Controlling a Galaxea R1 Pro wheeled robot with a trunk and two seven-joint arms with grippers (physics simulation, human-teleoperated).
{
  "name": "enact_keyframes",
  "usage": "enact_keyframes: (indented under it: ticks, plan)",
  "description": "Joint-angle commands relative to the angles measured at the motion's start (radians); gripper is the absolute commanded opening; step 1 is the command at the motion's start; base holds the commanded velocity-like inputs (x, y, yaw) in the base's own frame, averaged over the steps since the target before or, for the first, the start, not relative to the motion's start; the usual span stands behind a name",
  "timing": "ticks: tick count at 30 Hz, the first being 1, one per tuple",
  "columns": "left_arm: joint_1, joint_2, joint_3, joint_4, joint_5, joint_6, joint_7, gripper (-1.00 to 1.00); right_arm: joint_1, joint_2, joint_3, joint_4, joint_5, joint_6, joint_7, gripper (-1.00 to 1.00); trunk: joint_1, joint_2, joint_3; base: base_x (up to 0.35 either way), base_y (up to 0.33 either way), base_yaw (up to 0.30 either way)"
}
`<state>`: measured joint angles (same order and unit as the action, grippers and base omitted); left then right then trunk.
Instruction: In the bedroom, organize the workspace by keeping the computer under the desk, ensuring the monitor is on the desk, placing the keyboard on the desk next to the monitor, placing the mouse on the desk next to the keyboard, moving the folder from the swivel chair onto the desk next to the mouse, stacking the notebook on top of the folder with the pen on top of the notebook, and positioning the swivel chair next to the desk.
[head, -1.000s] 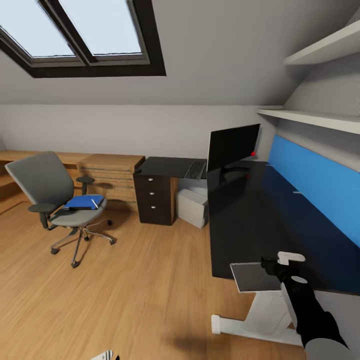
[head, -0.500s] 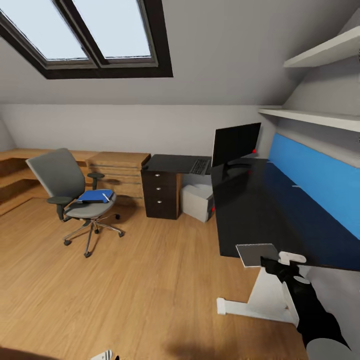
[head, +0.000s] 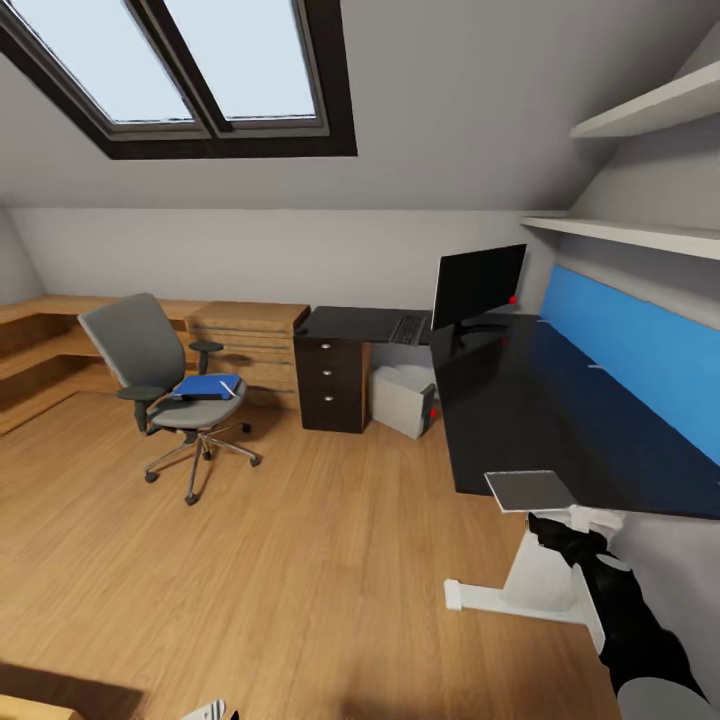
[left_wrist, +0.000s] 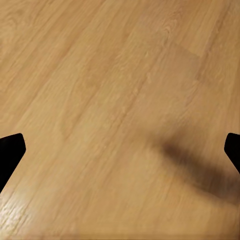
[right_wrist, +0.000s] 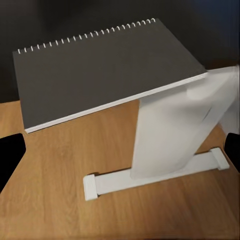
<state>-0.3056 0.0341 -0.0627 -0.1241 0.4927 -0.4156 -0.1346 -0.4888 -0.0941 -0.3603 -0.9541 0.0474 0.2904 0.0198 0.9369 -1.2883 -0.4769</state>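
1. You are in the bedroom, with a light wood floor (head: 250, 560), grey walls and a dark-framed roof window (head: 200, 70).
2. The long black desk (head: 540, 420) runs along your right side, under a blue wall panel (head: 640, 355). Its dark drawers (head: 335, 385) are at the far end, and its white leg (head: 545, 585) stands near your right arm.
3. The grey swivel chair (head: 150, 355) stands out on the floor to the left, well apart from the desk.
4. The monitor (head: 480, 283) stands upright on the far part of the desk.
5. The white computer (head: 400, 400) sits on the floor under the desk, just beside the drawers.
6. The keyboard (head: 410, 328) lies on the desk just left of the monitor.
7. The blue folder (head: 198, 387) lies flat on the chair seat.
8. The grey notebook (right_wrist: 105, 75) lies on the near corner of the desk, and part of it hangs out over the floor.
9. Your right gripper (right_wrist: 120, 152) is just in front of the notebook's near edge. Its fingers are spread wide and hold nothing.
10. Your left gripper (left_wrist: 120, 150) hangs low over the bare floor. Its fingers are spread wide too, with nothing between them.
11. The little white pen (head: 229, 387) rests on the folder, at the end nearer the desk.
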Motion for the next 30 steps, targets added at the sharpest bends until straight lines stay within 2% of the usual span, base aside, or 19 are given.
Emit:
enact_keyframes:
  ticks: [1,2,5,7,10,11,13,14,16,17,19,20,23,30]
  plan:
    - [-0.001,0.0,-0.006,0.001,0.01,-0.003,-0.005,1.0,-0.001,0.001,-0.014,-0.002,0.004,0.006,0.002,1.0,0.0,-0.001,-0.001,-0.019,0.021,0.0]
    - [-0.001,0.0,-0.006,0.001,0.01,-0.003,-0.005,1.0,-0.001,0.001,-0.039,-0.002,0.004,0.006,0.003,1.0,0.0,-0.001,-0.001,-0.012,0.014,0.0]
    - [-0.001,0.0,-0.007,0.001,0.01,-0.003,-0.005,1.0,-0.001,0.002,-0.083,-0.002,-0.002,0.006,0.003,1.0,0.0,-0.001,-0.001,-0.008,0.008,0.0]
    - [-0.001,0.0,-0.006,0.001,0.01,-0.003,-0.004,1.0,-0.001,0.003,-0.099,-0.002,-0.011,0.006,0.004,1.0,0.0,-0.001,-0.001,-0.004,0.004,0.0]
    - [-0.001,0.0,-0.006,0.001,0.01,-0.003,-0.004,1.0,-0.001,0.003,-0.12,-0.002,-0.056,0.006,0.007,1.0,0.0,-0.001,-0.001,-0.002,0.002,0.0]
    - [-0.001,0.0,-0.007,0.001,0.01,-0.003,-0.003,1.0,-0.001,0.003,-0.129,-0.001,-0.094,0.006,0.015,1.0,0.0,-0.001,-0.001,0.0,0.0,0.0]
    - [-0.001,0.0,-0.007,0.001,0.01,-0.003,-0.003,1.0,-0.001,0.002,-0.14,-0.001,-0.142,0.007,0.03,1.0,0.0,-0.001,-0.001,0.0,0.0,0.0]
    - [-0.001,0.0,-0.007,0.001,0.01,-0.003,-0.002,1.0,-0.001,0.002,-0.152,0.003,-0.195,0.009,0.052,1.0,0.0,-0.001,-0.001,0.0,0.0,0.0]
    - [0.0,0.0,-0.007,0.001,0.01,-0.003,-0.002,1.0,-0.001,0.001,-0.162,0.013,-0.247,0.011,0.076,1.0,0.0,-0.001,-0.001,0.0,0.0,0.0]
    - [0.0,0.0,-0.008,0.001,0.01,-0.003,-0.002,1.0,-0.001,0.0,-0.171,0.026,-0.293,0.016,0.099,1.0,0.0,-0.001,-0.001,0.0,0.0,0.0]
    - [0.0,0.0,-0.008,0.001,0.01,-0.003,-0.002,1.0,0.0,-0.001,-0.18,0.037,-0.332,0.025,0.119,1.0,0.0,-0.001,-0.001,0.0,0.0,0.0]
    - [-0.001,0.0,-0.007,0.001,0.011,-0.003,-0.001,1.0,0.0,-0.002,-0.19,0.044,-0.364,0.039,0.138,1.0,0.0,-0.001,-0.001,0.0,0.0,0.0]
    - [0.0,0.0,-0.007,0.001,0.011,-0.003,0.002,1.0,0.0,-0.005,-0.223,0.052,-0.417,0.076,0.172,1.0,0.0,-0.001,-0.001,0.0,0.0,0.0]
    - [0.0,-0.001,-0.004,0.001,0.015,-0.003,0.004,1.0,0.001,-0.007,-0.314,0.056,-0.487,0.163,0.257,1.0,0.0,-0.001,-0.001,0.0,0.0,0.0]
